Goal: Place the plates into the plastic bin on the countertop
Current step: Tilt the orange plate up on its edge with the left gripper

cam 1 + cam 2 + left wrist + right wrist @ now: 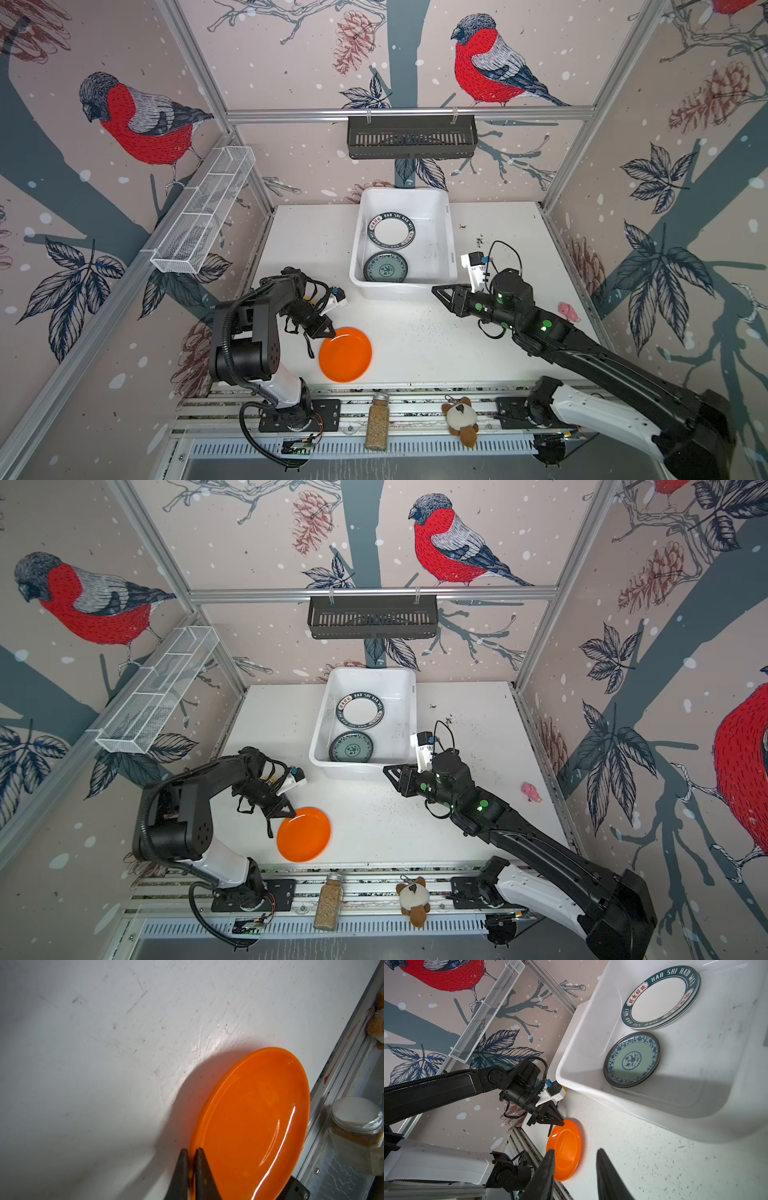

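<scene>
- Both top views: A white, speckled bench (415,345) sits inside a frame walled with bird-patterned paper. At its back centre stands the plastic bin (432,249), a white tub with rounded corners. Inside the bin, toward the back, lies a white lettered plate (392,230) with a dark rim. In front of it lies a smaller teal-blue floral plate (385,267). A plain, glossy orange plate (345,354) is outside the bin, near the bench's front-left edge. The left gripper (330,332) meets its rim on the back-left side. The right gripper (436,291) hovers just beside the bin's front-right corner, holding nothing.
- Left wrist view: The orange plate is smooth and unpatterned, with a shallow raised rim and a bright streak of reflected light. The left gripper's two dark fingers (199,1159) are pinched together on the plate's rim, one on each side. A dark shadow spreads over the bench beside the plate. I cannot tell whether the plate is lifted.
- Right wrist view: The right gripper's fingers (602,1163) stand apart with nothing between them. Beyond them, the left gripper clamps the orange plate's edge. In the bin, the lettered plate tops a stack of similar plates. Its rim reads "HAO SHI HAO WEI" and has red Chinese characters in pale panels. Just beside the stack, the floral plate shows a pale green centre, a blue flower medallion, a blue-and-white flowered band and a dark outer edge.
</scene>
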Tool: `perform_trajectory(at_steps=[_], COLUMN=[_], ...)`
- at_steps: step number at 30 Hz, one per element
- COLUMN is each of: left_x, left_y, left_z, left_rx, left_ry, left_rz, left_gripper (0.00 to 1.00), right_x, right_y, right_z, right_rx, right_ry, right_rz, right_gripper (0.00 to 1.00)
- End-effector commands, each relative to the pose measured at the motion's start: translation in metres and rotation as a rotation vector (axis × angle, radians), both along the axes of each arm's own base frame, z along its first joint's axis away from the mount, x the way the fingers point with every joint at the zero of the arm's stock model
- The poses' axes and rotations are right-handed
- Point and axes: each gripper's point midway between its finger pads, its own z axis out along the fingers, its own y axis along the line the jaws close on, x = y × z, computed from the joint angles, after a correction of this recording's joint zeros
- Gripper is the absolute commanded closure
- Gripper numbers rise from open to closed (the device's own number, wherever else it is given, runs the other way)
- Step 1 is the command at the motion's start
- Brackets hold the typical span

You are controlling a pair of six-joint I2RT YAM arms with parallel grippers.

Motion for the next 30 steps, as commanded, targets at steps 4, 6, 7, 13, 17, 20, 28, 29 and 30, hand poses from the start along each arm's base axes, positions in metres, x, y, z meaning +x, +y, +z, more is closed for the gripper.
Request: perform_trajectory(at_steps=[4, 6, 7, 13, 17, 20, 28, 29, 30], left_x=[0.006, 0.006, 0.007, 0.012, 0.016, 0.018, 0.02, 0.02, 0.02], left_y=[0.004, 0.004, 0.004, 0.006, 0.007, 0.007, 0.006, 0.006, 0.006], left_z=[-0.001, 0.0, 0.001, 0.009, 0.018, 0.022, 0.033, 0.033, 0.035], left_rx=[0.024, 0.023, 0.023, 0.011, -0.015, -0.021, -0.034, -0.036, -0.039], left_ry=[-0.031, -0.031, -0.034, -0.038, -0.029, -0.031, -0.03, -0.029, -0.029], left_rz=[-0.013, -0.012, -0.012, -0.007, -0.002, -0.01, -0.028, -0.03, -0.03], left_gripper=[1.0, 1.0, 1.0, 1.0, 1.0, 1.0, 1.0, 1.0, 1.0], right_x=[0.004, 0.004, 0.004, 0.005, 0.005, 0.005, 0.006, 0.006, 0.006], right_y=[0.0, 0.0, 0.0, 0.0, 0.001, 0.002, 0.007, 0.009, 0.01], right_z=[0.011, 0.011, 0.012, 0.017, 0.019, 0.023, 0.027, 0.027, 0.027], right_rx=[0.028, 0.028, 0.03, 0.033, 0.038, 0.043, 0.046, 0.045, 0.044], right_ry=[-0.035, -0.036, -0.036, -0.044, -0.045, -0.049, -0.048, -0.045, -0.042], right_rz=[-0.015, -0.017, -0.016, -0.016, -0.013, -0.01, 0.011, 0.016, 0.021], right_gripper=[0.65, 0.65, 0.65, 0.65, 0.65, 0.65, 0.62, 0.6, 0.57])
